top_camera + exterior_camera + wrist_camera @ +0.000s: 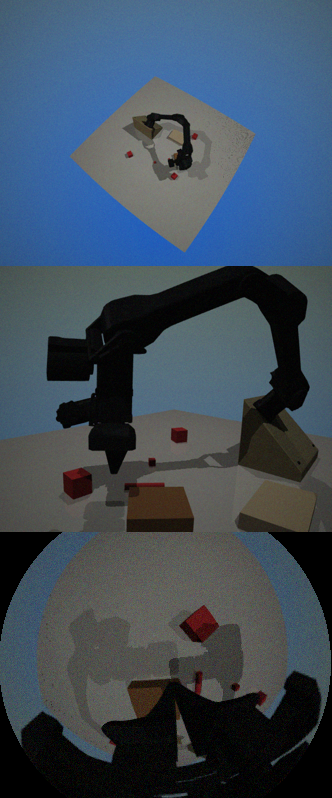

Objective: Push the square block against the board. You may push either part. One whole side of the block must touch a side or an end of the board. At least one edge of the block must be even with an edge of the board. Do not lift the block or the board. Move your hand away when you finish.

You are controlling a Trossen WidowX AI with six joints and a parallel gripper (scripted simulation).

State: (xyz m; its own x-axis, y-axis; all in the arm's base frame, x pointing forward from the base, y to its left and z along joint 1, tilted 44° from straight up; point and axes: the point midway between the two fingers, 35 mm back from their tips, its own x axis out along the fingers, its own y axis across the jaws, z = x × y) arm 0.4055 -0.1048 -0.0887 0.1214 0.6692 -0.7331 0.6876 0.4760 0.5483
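The brown square block (175, 156) (160, 502) (145, 702) lies on the table, partly hidden by the arm in the top view and by the fingers in the wrist view. The tan board (176, 136) (276, 504) lies flat on the robot base's side of the block, apart from it with a wide gap. My gripper (113, 472) (172, 684) is shut and empty. It points down above the table, to the left of the block in the exterior view, and its tips are above the surface. In the top view the arm hides its tips.
A red stick (169, 159) (149, 484) (199, 682) lies close beside the block. Red cubes (174, 176) (77, 483) (200, 623) stand around, one near the board. A tiny red cube (154, 162) (152, 462) lies farther off. The arm rises from a wedge-shaped base (142, 128) (265, 443).
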